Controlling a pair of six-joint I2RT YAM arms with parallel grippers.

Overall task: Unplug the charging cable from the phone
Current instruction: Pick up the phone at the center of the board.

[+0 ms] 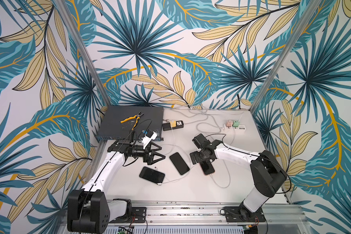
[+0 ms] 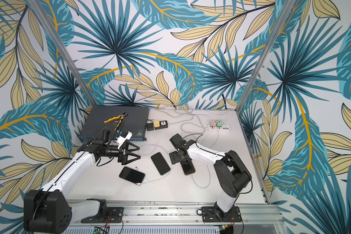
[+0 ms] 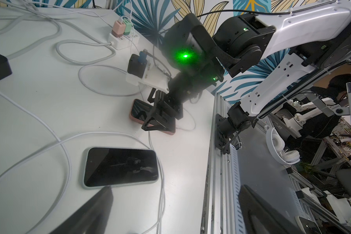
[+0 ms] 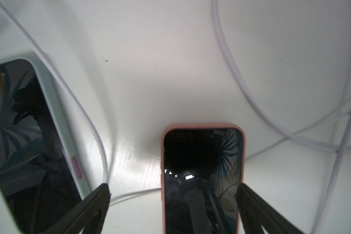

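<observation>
Three phones lie face up on the white table [image 1: 190,192]. A black one [image 1: 152,174] is at the left, one in a pale green case [image 1: 179,163] in the middle, and one in a pink case [image 1: 208,169] at the right. A white charging cable [image 1: 223,185] leaves the pink phone's near end and loops right. My right gripper [image 1: 203,162] points down over the pink phone [image 4: 203,172], open, with a finger on each side [image 4: 251,202] and nothing gripped. My left gripper [image 1: 163,153] hangs open above the table, left of the green-cased phone [image 3: 121,167].
A grey network switch [image 1: 130,121] with yellow pliers [image 1: 133,118] on it fills the back left. A black power strip [image 1: 173,125] and a white one [image 1: 234,127] with chargers sit at the back. White cables [image 1: 203,125] loop between them. A loose plug [image 1: 160,184] lies by the black phone.
</observation>
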